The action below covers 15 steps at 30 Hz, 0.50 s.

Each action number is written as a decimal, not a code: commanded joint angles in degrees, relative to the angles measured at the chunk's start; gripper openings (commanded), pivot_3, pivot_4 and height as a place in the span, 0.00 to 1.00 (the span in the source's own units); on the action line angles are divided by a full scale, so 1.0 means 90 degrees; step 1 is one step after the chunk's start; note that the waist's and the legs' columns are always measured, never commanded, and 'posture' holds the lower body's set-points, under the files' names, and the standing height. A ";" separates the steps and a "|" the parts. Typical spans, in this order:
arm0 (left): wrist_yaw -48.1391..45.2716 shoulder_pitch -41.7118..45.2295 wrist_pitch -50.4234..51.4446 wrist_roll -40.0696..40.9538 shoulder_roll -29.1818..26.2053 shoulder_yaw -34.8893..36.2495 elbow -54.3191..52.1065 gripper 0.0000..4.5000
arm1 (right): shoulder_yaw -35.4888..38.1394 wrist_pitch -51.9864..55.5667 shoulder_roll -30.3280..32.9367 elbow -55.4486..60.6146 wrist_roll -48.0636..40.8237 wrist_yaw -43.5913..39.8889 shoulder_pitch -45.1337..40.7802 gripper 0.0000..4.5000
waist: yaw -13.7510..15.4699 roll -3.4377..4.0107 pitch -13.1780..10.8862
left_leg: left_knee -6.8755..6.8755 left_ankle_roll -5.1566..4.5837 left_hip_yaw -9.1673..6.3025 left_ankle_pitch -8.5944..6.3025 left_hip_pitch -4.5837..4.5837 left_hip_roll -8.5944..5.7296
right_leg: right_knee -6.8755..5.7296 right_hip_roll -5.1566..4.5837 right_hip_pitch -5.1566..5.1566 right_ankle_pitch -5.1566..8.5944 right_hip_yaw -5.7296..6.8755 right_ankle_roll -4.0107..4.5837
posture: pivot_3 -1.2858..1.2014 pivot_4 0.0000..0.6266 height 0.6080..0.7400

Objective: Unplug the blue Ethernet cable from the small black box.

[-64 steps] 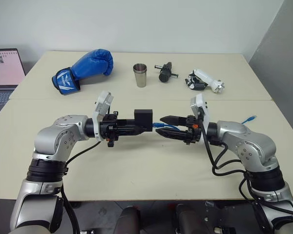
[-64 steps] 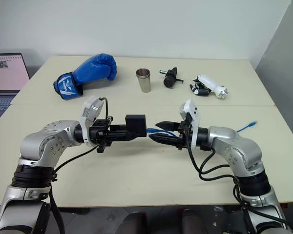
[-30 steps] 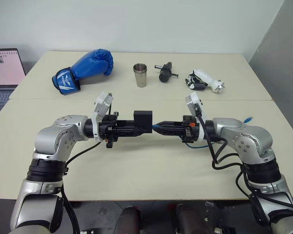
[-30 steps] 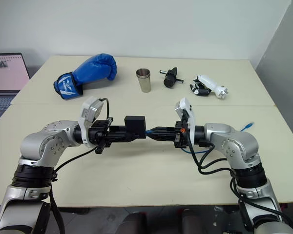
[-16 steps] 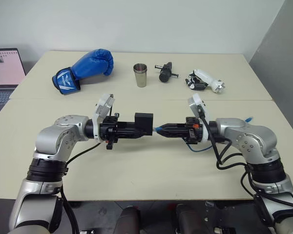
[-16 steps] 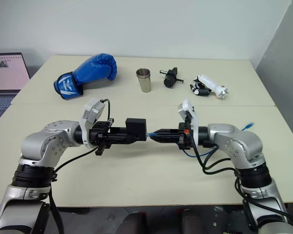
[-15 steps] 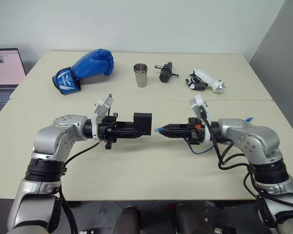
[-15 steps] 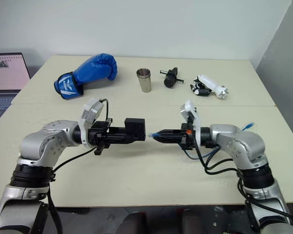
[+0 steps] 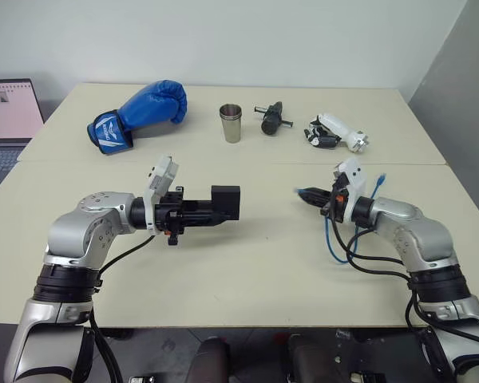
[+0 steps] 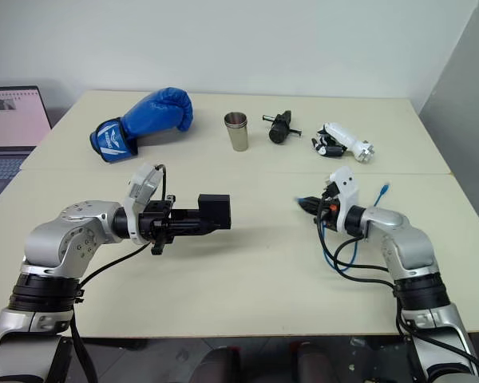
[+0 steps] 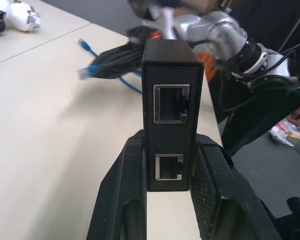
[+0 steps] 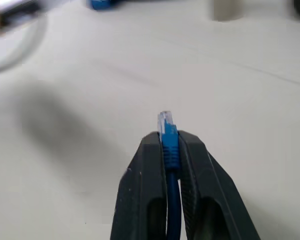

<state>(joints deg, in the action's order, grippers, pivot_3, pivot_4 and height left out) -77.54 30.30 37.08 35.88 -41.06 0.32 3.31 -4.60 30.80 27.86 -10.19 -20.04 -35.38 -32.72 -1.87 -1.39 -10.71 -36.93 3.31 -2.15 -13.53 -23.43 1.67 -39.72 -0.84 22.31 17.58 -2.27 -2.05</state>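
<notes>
Blue Ethernet cable (image 12: 168, 137): plug end clamped in my right gripper (image 12: 169, 145), clear tip poking past the fingertips; its slack loops down toward the table (image 9: 247, 263) behind that gripper.
Small black box (image 9: 226, 203): pinched at its lower half by my left gripper (image 11: 170, 175), held off the table.
Key relation: plug sits well apart from the box, on my right of it; open air between them, so I judge the unplugging done.
Axis: box's port face looks toward the plug; plug tip points back at the box.
Nearer arm: right to the plug, left to the box.
Left wrist view: two ports, both empty.
Head views: the gap.
</notes>
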 commanded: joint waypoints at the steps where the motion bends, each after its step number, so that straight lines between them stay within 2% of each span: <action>1: 0.0176 -0.0008 -0.0111 0.0005 0.0095 0.0082 -0.0276 0.18 | 0.0099 -0.1143 -0.0296 -0.1163 0.0791 0.0742 -0.0507 0.02 | -0.0003 0.0001 0.0000 | 0.0002 0.0000 0.0003 0.0000 -0.0002 -0.0001 | 0.0000 -0.0001 0.0005 0.0000 -0.0003 0.0000 | 0.52 0.24 1.00; 3: 0.0285 -0.0035 -0.0149 -0.0030 0.0127 0.0096 -0.0305 0.18 | 0.0169 -0.1457 -0.0458 -0.1618 0.0984 0.0973 -0.0700 0.02 | -0.0006 0.0001 0.0000 | 0.0002 0.0000 0.0004 0.0000 -0.0002 0.0001 | -0.0001 -0.0001 0.0004 0.0000 -0.0003 0.0001 | 0.52 0.24 1.00; 5: 0.0359 -0.0059 -0.0155 -0.0049 0.0133 0.0102 -0.0336 0.18 | 0.0298 -0.1559 -0.0586 -0.1813 0.0977 0.1032 -0.0802 0.18 | -0.0016 0.0001 0.0000 | 0.0002 0.0001 0.0007 0.0000 -0.0002 0.0002 | -0.0003 -0.0001 0.0006 -0.0001 -0.0006 0.0002 | 0.52 0.24 1.00; 11: 0.0622 -0.0116 -0.0144 -0.0003 0.0194 0.0211 -0.0392 0.18 | 0.0431 -0.1428 -0.0547 -0.1474 0.0884 0.0744 -0.0654 0.51 | -0.0012 0.0001 0.0000 | 0.0002 0.0001 0.0006 0.0000 -0.0002 0.0001 | -0.0007 -0.0003 0.0005 0.0000 -0.0005 0.0002 | 0.52 0.24 1.00; 12: 0.0647 -0.0120 -0.0155 -0.0006 0.0197 0.0217 -0.0389 0.18 | 0.0463 -0.1385 -0.0538 -0.1406 0.0852 0.0723 -0.0633 0.54 | -0.0011 0.0001 0.0000 | 0.0001 0.0001 0.0006 0.0000 -0.0002 0.0002 | -0.0007 -0.0003 0.0005 0.0000 -0.0005 0.0002 | 0.52 0.24 1.00; 15: 0.0996 -0.0066 -0.0356 -0.0155 0.0340 0.0292 -0.0230 0.18 | 0.0456 -0.1162 -0.0265 -0.0684 0.0700 0.0223 -0.0468 0.71 | -0.0004 0.0002 -0.0001 | 0.0001 0.0001 0.0004 0.0000 -0.0002 0.0001 | -0.0011 -0.0003 0.0005 0.0000 -0.0004 0.0003 | 0.52 0.24 1.00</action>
<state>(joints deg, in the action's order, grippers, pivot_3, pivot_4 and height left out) -70.57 29.09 36.14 35.13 -38.59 0.63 2.09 -1.78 19.55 23.54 -22.25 -12.32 -30.23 -37.16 -1.91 -1.37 -10.71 -36.92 3.31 -2.12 -13.52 -23.44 1.68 -39.81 -0.87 22.36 17.58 -2.30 -2.02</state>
